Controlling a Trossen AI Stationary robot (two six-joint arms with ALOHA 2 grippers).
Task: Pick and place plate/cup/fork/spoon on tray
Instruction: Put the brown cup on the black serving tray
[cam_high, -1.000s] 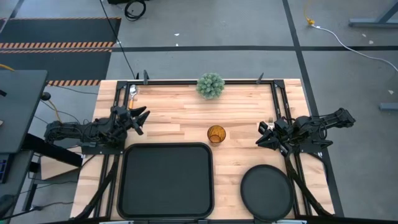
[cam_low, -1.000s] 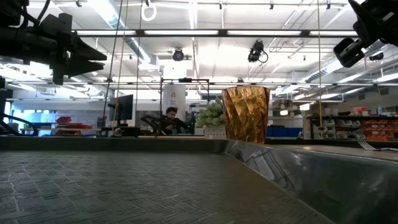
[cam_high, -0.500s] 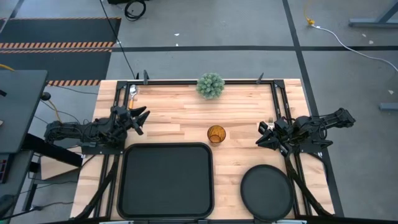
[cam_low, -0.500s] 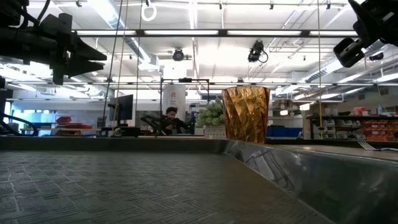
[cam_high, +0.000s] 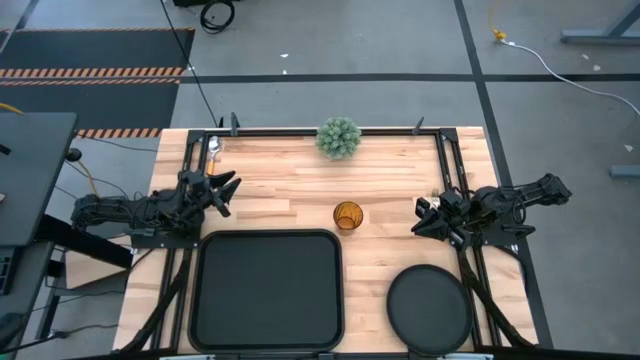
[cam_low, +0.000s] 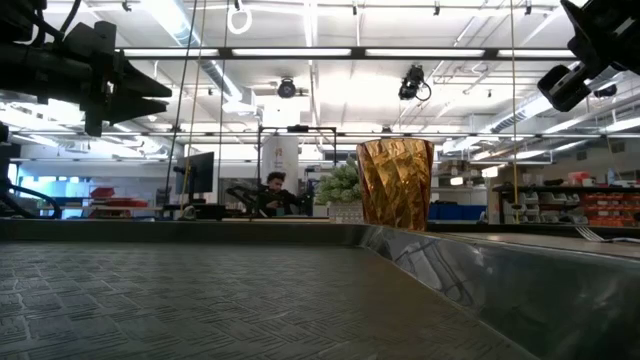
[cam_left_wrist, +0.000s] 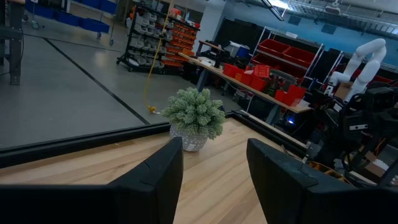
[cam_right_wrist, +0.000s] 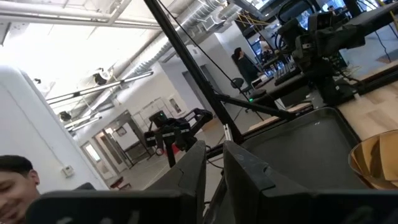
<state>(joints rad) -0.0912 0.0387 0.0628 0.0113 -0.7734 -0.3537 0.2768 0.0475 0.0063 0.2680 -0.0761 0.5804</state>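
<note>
The black tray (cam_high: 268, 290) lies at the table's near edge, left of centre, and the round black plate (cam_high: 430, 308) lies to its right. The amber cup (cam_high: 347, 215) (cam_low: 396, 183) stands upright on the wood just beyond the tray's far right corner. The spoon (cam_high: 213, 147) lies at the far left corner. The fork's tines (cam_low: 590, 233) show at the right, near my right arm. My left gripper (cam_high: 230, 194) (cam_left_wrist: 214, 168) hovers open at the left, above the table. My right gripper (cam_high: 416, 218) (cam_right_wrist: 214, 155) hovers right of the cup, its fingers a narrow gap apart, with nothing between them.
A small potted plant (cam_high: 338, 137) stands at the middle of the far edge. Black frame rails (cam_high: 447, 160) run along the table's left, right and far sides. Bare wood lies between the cup and the plant. A person sits far off in the room (cam_low: 272, 190).
My right gripper has rolled a little about its own pointing line, staying in place. Nothing on the table has moved.
</note>
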